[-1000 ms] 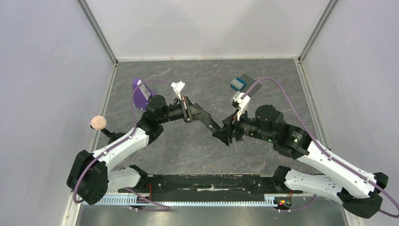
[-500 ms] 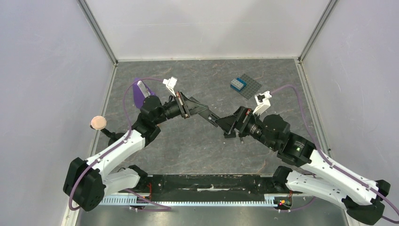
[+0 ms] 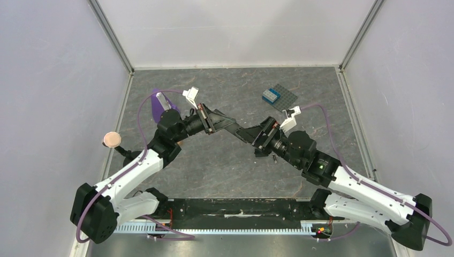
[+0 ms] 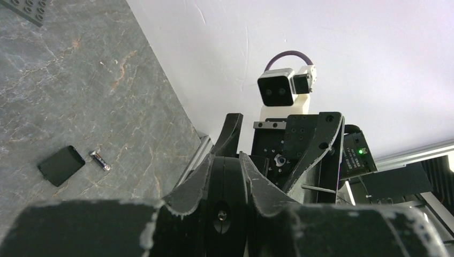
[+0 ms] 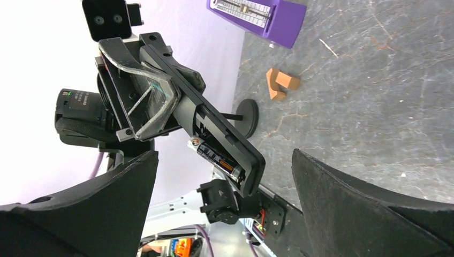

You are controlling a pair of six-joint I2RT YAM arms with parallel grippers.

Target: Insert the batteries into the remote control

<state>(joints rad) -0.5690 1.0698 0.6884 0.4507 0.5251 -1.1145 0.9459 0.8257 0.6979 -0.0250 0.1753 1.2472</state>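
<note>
Above the middle of the counter [image 3: 214, 166], the left jaws are pressed tight on the remote control [image 3: 242, 132]. They pinch it near one end and hold it off the surface, slanted, with its free end toward the right arm. The right wrist view shows its back compartment open. The first battery [image 5: 217, 159] sits lengthwise inside, its silvery end showing on the side nearer the left jaws.

The right jaws are spread wide and hold nothing. They face the remote's free end, which sits between them in the right wrist view; whether either finger touches it I cannot tell.

Down on the counter, the second battery [image 4: 100, 160] lies flat just beside a small flat black cover [image 4: 61, 165], the two close but apart. Toward the far right sits a dark grey studded baseplate [image 3: 286, 99] with a blue brick [image 3: 271, 95] on it. At the far left is a purple wedge-shaped case [image 3: 158, 106]. Seen from the right wrist, orange-brown wooden pieces [image 5: 281, 83] lie near a black round-footed stand [image 5: 247, 113].
</note>
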